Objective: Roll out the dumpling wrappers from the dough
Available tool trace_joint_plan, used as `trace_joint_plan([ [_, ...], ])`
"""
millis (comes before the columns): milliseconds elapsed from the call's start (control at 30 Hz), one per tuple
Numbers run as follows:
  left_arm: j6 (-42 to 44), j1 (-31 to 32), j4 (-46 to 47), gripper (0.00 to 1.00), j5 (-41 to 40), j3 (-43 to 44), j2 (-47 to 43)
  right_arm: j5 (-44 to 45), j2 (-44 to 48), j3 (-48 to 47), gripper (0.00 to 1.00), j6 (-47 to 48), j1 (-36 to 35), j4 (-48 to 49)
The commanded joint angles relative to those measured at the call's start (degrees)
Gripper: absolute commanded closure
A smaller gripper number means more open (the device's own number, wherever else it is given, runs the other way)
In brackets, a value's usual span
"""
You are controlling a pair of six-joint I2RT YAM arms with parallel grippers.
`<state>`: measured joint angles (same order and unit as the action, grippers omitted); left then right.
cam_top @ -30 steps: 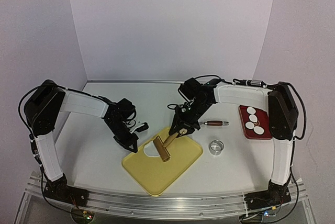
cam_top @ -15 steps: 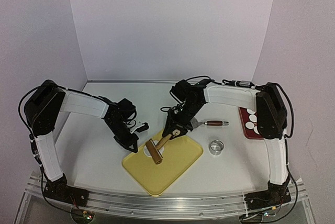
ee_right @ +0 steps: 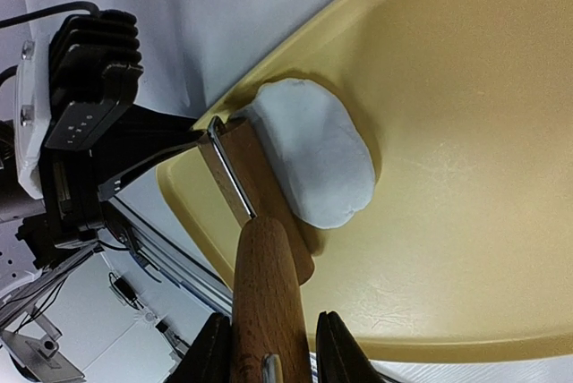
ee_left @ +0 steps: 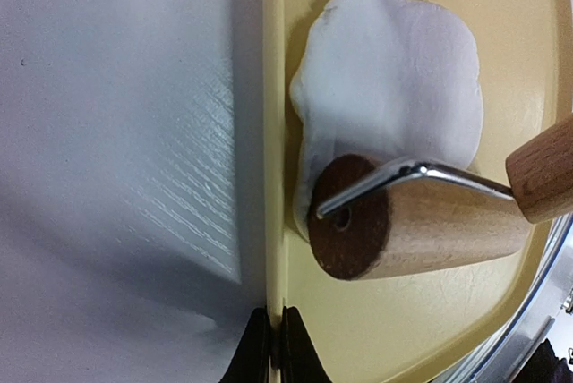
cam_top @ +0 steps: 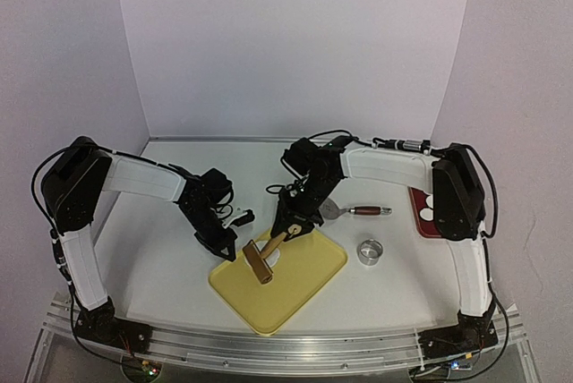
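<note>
A yellow tray [cam_top: 300, 289] holds an irregular white dough patch [cam_top: 272, 254]. My right gripper [cam_top: 292, 223] is shut on the wooden handle [ee_right: 268, 289] of a roller [cam_top: 260, 262], whose drum [ee_left: 421, 226] rests on the dough's near-left edge [ee_left: 389, 88]. My left gripper [cam_top: 229, 253] is shut on the tray's left rim [ee_left: 273, 132], with its jaws closed on either side of it. The dough also shows in the right wrist view [ee_right: 318, 150]. Dumpling wrappers [cam_top: 427, 214] lie on a red plate [cam_top: 421, 225] at the right, partly hidden by my right arm.
A metal ring cutter [cam_top: 369, 251] stands on the table right of the tray. A brown-handled metal scraper [cam_top: 358, 210] lies behind it. My left arm's wrist [ee_right: 85, 101] sits close to the roller's far end.
My right gripper has drawn the roller leftward over the dough, toward the tray's left rim. My right arm now covers more of the red plate. The left gripper has not moved.
</note>
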<state>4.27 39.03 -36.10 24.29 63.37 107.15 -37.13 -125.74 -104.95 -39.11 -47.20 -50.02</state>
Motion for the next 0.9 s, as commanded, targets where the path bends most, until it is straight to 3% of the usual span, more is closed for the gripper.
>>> trace_joint_plan([
  [0,1.4,0.8,-0.4,1.00,2.6,1.5,-0.4,15.4,-1.9,4.5,1.00,-0.3,0.7,-12.1],
  [300,1.4,0.8,-0.4,1.00,2.6,1.5,-0.6,13.3,-9.1,-0.7,1.00,-1.8,-3.6,-12.7],
  [867,1.4,0.8,-0.2,1.00,2.1,1.2,-0.7,18.3,-3.1,6.7,1.00,-0.7,0.0,-15.6],
])
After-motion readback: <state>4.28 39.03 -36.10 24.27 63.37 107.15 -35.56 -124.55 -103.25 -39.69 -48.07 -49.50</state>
